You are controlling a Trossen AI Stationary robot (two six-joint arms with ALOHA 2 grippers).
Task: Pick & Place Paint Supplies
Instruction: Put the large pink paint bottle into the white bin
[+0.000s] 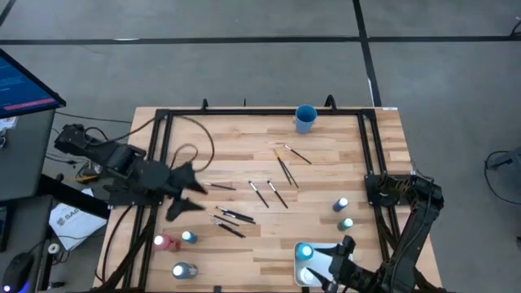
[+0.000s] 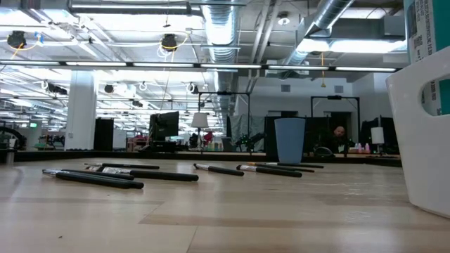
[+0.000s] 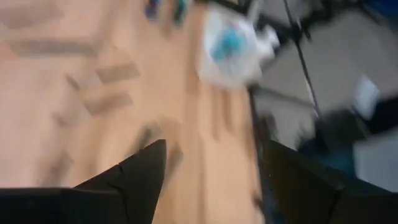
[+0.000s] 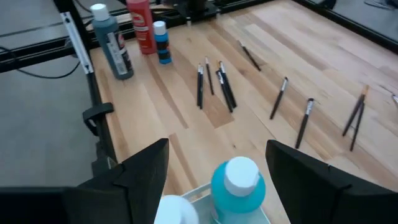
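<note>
Several thin dark paintbrushes (image 1: 264, 191) lie flat across the middle of the wooden table, also seen in the low view as paintbrushes (image 2: 119, 174). A red bottle (image 1: 167, 242), a small blue bottle (image 1: 189, 237) and a greyish bottle (image 1: 183, 270) stand near the near-left corner. Two more bottles (image 1: 343, 213) stand on the right. A blue bottle with a white cap (image 4: 238, 185) stands in the white tray (image 1: 313, 273). My left gripper (image 1: 194, 195) hovers open at the left side, just left of the brushes. My right gripper (image 4: 217, 148) is open, its fingers on either side above the blue bottle in the tray.
A blue cup (image 1: 305, 119) stands upright near the far edge, and shows in the low view as the cup (image 2: 290, 139). The tray's white wall (image 2: 425, 133) rises at the near right. Black frame rails (image 1: 161, 163) run along the table's left, far and right sides. Cables loop near the left arm.
</note>
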